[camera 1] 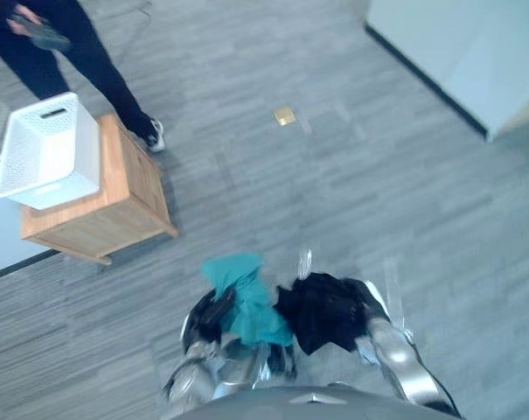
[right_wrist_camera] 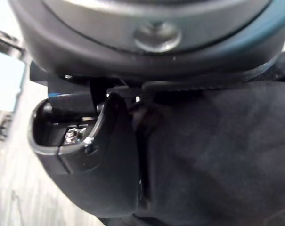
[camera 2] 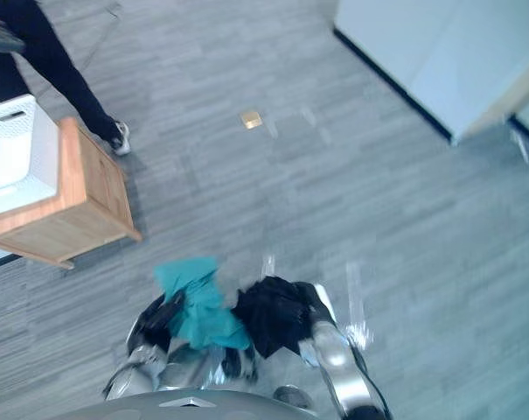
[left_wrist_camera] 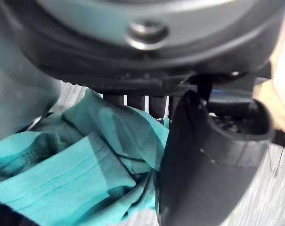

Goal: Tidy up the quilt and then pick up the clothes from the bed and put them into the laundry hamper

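Note:
A teal garment (camera 1: 247,297) hangs bunched in my left hand (camera 1: 213,315), low in the eye views over the grey floor. In the left wrist view the thumb (left_wrist_camera: 203,160) presses the teal garment (left_wrist_camera: 85,169) against the fingers. Right beside it, my right hand (camera 1: 369,304) is shut on a black garment (camera 1: 323,311). Close up in the right wrist view, the thumb (right_wrist_camera: 109,155) clamps the black garment (right_wrist_camera: 217,155). The white perforated laundry hamper (camera 1: 50,149) stands on a low wooden cabinet (camera 1: 128,201) at the left, well apart from both hands.
A person in dark trousers (camera 1: 89,52) stands just behind the cabinet, holding a dark object. A pale piece of furniture with a dark base edge (camera 1: 456,52) fills the upper right corner. A small brass plate (camera 1: 284,115) lies in the grey floor between.

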Controlling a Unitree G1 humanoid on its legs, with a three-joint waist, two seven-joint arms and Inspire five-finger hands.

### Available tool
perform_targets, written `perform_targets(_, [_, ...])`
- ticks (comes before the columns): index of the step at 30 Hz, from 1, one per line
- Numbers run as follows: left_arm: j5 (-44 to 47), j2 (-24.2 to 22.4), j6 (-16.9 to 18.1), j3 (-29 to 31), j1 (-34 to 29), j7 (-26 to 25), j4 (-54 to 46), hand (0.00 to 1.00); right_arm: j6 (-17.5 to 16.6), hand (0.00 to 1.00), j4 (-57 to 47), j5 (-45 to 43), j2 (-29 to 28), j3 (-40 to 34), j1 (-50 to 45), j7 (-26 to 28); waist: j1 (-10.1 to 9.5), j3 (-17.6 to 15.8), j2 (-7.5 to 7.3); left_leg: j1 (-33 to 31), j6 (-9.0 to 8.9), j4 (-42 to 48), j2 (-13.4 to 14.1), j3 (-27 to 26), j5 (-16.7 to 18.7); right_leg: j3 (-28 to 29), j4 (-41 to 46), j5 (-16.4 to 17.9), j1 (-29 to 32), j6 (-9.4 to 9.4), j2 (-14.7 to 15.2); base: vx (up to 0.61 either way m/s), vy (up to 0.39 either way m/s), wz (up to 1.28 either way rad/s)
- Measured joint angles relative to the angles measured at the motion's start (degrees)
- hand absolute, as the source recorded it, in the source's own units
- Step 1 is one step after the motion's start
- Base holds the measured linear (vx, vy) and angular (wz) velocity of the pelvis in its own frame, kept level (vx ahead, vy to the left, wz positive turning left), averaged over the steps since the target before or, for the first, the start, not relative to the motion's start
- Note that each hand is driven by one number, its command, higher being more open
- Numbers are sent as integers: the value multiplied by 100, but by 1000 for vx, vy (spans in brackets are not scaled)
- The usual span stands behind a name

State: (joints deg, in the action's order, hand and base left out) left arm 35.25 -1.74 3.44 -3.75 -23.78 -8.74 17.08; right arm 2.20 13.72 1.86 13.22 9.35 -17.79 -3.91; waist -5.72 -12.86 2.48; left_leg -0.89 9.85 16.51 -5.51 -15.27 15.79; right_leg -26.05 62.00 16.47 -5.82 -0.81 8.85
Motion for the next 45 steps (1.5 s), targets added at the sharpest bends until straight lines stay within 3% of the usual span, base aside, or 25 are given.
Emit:
perform_targets(2, [-204, 269, -82, -259, -7, -101, -79, 0, -61, 0, -382, 4, -250, -27, -408, 23, 434, 122, 9, 521, -128, -420, 342, 1084, -42, 373, 178, 191, 1301, 241, 4, 682, -478, 207])
perform_targets(3, [-253, 277, -94, -318, 72, -105, -81, 0, -58, 0, -373, -2, -344, -38, -408, 23, 491, 88, 96, 582, -143, -487, 463, 1334, -49, 527, -5, 203, 1662, 258, -1, 678, -613, 220])
perform_targets(5, [-526, 260, -106, -587, 379, -100, -80, 0, -58, 0, -310, -38, -563, -49, -329, 2, 559, 45, 149, 744, -164, -465, 891, 1896, -46, 1353, -1370, 72, 2539, -29, 6, 564, -639, 181])
perform_targets(6, [-680, 249, -103, -725, 459, -82, -109, 0, -77, 0, -316, -49, -646, -6, -281, -4, 596, 28, 179, 825, -397, -366, 1149, 2172, 48, 1896, -2631, -175, 2661, -420, 26, 485, -735, 175])
perform_targets(8, [-772, 374, -101, -768, 477, -21, -341, 0, -177, 0, -326, -64, -862, 29, -249, -44, 586, 95, -69, 880, -1006, -205, 1349, 2441, 385, 2622, -4852, -1254, 2489, -921, 266, 431, -717, 159])
perform_targets(9, [-898, 245, -106, -780, 618, 15, -177, 0, -178, 0, -246, -115, -836, -12, -122, -71, 520, 22, 157, 972, -1280, -136, 1664, 2565, 551, 2363, -4766, -1875, 2298, -967, 147, 413, -722, 92])
perform_targets(10, [-933, 33, -218, -767, 750, -8, -130, 0, -146, 0, -163, -116, -737, -207, 117, -164, 413, -40, 265, 931, -1334, -93, 1544, 2782, 434, 2321, -4294, -1635, 2330, -814, 41, 456, -789, 94])
perform_targets(11, [-1006, -93, -190, -682, 582, 15, -346, 0, -150, 0, -196, -182, -727, -262, 137, -243, 444, -21, 348, 916, -1334, 313, 1532, 2757, 120, 2285, -3631, -1074, 2257, -734, 2, 435, -742, 80])
perform_targets(12, [-1060, -95, -156, -633, 457, 28, -478, 0, -151, 0, -241, -243, -724, -231, 77, -248, 458, -84, 258, 918, -1358, 696, 1567, 2817, 32, 2114, -3420, -724, 2085, -663, -14, 343, -564, 102])
perform_targets(13, [-1065, -150, -62, -523, 264, 33, -719, 0, -161, 0, -416, -283, -688, -132, -66, -240, 455, -151, 380, 497, -1388, 2088, 1745, 2846, -279, 1737, -3197, -288, 1646, -518, -101, 314, -482, 101])
perform_targets(14, [-1057, -174, -58, -410, 149, 22, -916, 0, -163, 0, -675, -292, -636, -7, -231, -238, 406, -147, 360, -272, -1314, 3462, 2023, 2660, -1248, 1457, -3215, -17, 1325, -323, -212, 301, -422, 81])
perform_targets(15, [-1052, -163, -46, -318, 76, 17, -985, 0, -164, 0, -771, -293, -634, 57, -285, -234, 312, -159, 346, -544, -1367, 3994, 2198, 2433, -1436, 1389, -3296, 60, 1140, -222, -270, 311, -383, 52])
perform_targets(16, [-1035, -179, -19, -232, -8, -4, -982, 0, -173, 0, -840, -344, -661, 105, -323, -242, 229, -173, 331, -1022, -1214, 4691, 2421, 1901, -1155, 1281, -3626, 97, 767, -158, -346, 336, -367, 38])
perform_targets(18, [-1032, -186, -13, -223, -129, 2, -981, 0, -173, 0, -877, -468, -677, 107, -310, -251, 192, -170, 284, -1607, -1200, 4805, 2335, 933, -536, 1007, -4424, 23, 28, -170, -351, 428, -348, 58])
perform_targets(22, [-1035, -184, -13, -210, -81, 20, -979, 0, -165, 0, -876, -486, -673, -49, -88, -198, 97, -185, 242, -1991, -1127, 2876, 1608, -492, -11, 506, -5183, 9, -754, -177, -322, 474, -194, 57])
perform_targets(23, [-1040, -183, -14, -210, -71, 32, -977, 0, -162, 0, -874, -481, -673, -149, -34, -177, 97, -191, 218, -2032, -942, 2103, 1310, -1014, -127, 379, -5303, 14, -993, -220, -311, 552, -119, 82])
perform_targets(24, [-1042, -186, -14, -203, -90, 40, -992, 0, -162, 0, -872, -481, -673, -242, -20, -171, 92, -153, 213, -1966, -560, 1081, 957, -1446, -633, 371, -5313, 69, -1211, -445, -352, 713, -116, 73])
perform_targets(25, [-1042, -180, -16, -134, -116, 38, -970, 0, -162, 0, -693, -480, -728, -281, 85, -170, 30, -134, 63, -1778, 365, 826, 683, -1423, -960, 462, -5271, 142, -1386, -555, -273, 505, -66, 69])
perform_targets(27, [-1050, -222, -58, 23, -49, 5, -1026, 0, -145, 0, -403, -479, -869, -421, 235, -171, 104, 34, -244, -1733, 527, 705, 373, -1214, -874, 620, -4518, 21, -1103, -470, -103, 635, -127, 94])
perform_targets(28, [-1081, -207, -60, 16, -16, 3, -1077, 0, -145, 0, -314, -466, -910, -546, 336, -171, 117, 31, -283, -1515, 538, 526, 279, -984, -813, 890, -3713, 57, -821, -393, -48, 728, -149, 94])
perform_targets(32, [-1361, -88, -96, 20, -76, -59, -1196, 0, -264, 0, -248, -454, -1188, -657, 294, -162, 230, 40, -269, -92, 182, -295, 171, -473, -618, 1301, -608, -70, 110, -586, 107, 459, -118, 45])
perform_targets(35, [-1628, 74, -95, 17, -58, -66, -1351, 0, -301, 0, -249, -455, -1343, -649, 158, -168, 466, 103, -281, 364, 8, -396, 180, -56, -469, 1199, 584, 25, 1177, -377, 452, 335, -245, 74])
perform_targets(39, [-1783, 117, -83, 26, 170, -146, -1518, 0, -296, 0, -253, -512, -1353, -716, -159, -182, 743, 55, -200, 744, -171, -591, 375, 674, -474, 1500, -1265, 126, 2132, -229, 370, 267, -268, 93])
perform_targets(42, [-1780, 118, 34, 30, 210, -156, -1537, 0, -296, 0, -297, -557, -1355, -711, -128, -179, 742, 75, -129, 763, -513, -549, 726, 964, -323, 2376, -3458, -211, 2321, -295, -93, 235, -349, 65])
perform_targets(45, [-1782, 124, 38, 30, 307, -156, -1535, 0, -297, 0, -372, -569, -1364, -665, -113, -183, 723, 76, -206, 781, -1072, -374, 1046, 1342, 19, 3320, -4650, -770, 2343, -320, -73, 335, -640, 66])
